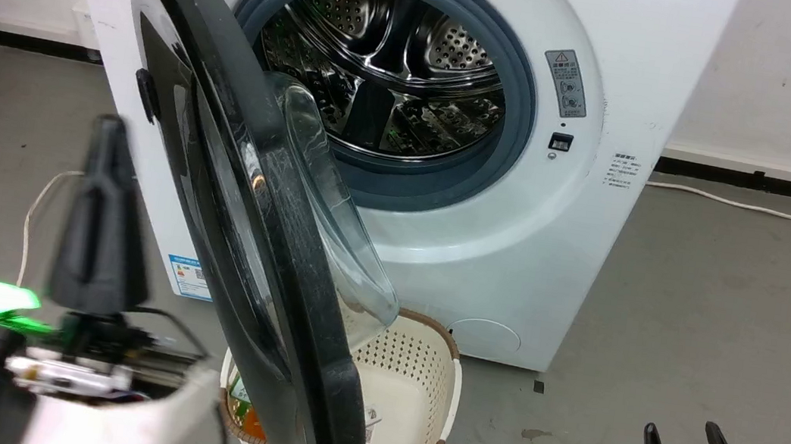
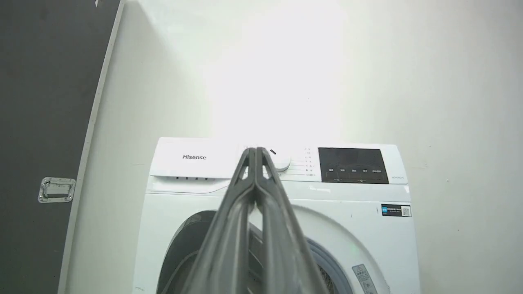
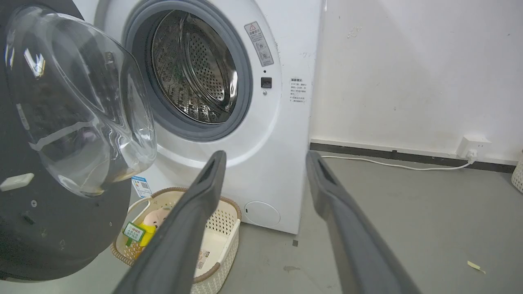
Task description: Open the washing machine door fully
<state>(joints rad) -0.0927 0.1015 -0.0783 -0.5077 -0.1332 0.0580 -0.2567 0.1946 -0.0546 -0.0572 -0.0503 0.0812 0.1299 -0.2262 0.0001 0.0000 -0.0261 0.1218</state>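
The white washing machine (image 1: 517, 230) stands against the wall, its steel drum (image 1: 385, 68) exposed inside the grey gasket. The black washing machine door (image 1: 173, 109) is swung out on its left hinge, nearly edge-on to me, with the glass bowl (image 1: 328, 213) facing the drum. My left gripper (image 1: 106, 127) is shut on nothing, just left of the door's outer face. In the left wrist view the left gripper (image 2: 255, 152) points at the control panel of the washing machine (image 2: 175, 204). My right gripper (image 1: 681, 431) is open, low at the right, clear of the door (image 3: 61, 237).
A white perforated basket (image 1: 421, 378) with a brown rim sits on the floor under the door's lower edge, holding small items. A white cable (image 1: 749, 206) runs along the right wall to a socket (image 3: 472, 147). A dark case (image 2: 41, 122) stands left of the machine.
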